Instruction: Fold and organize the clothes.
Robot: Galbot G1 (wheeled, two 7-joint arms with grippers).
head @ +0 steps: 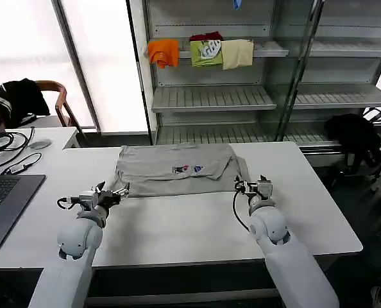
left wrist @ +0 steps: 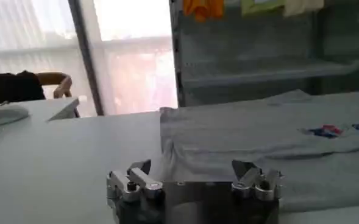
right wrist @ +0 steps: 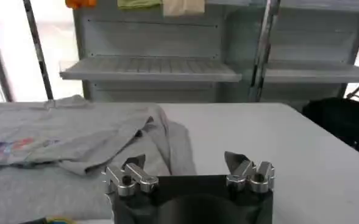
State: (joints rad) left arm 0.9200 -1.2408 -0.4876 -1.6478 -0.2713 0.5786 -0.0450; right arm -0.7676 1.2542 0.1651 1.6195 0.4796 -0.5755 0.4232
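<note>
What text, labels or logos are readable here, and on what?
None legible.
Grey shirt: small red-and-blue chest print, too small to read.
Green cloth on the shelf: a white graphic, blurred.
Laptop: keys unreadable.
Left tool and right tool: no markings visible.

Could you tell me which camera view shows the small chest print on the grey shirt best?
The head view: the chest print faces the camera, on the whole grey shirt. The left wrist view catches it obliquely, far off. The right wrist view shows it faintly at the edge.
</note>
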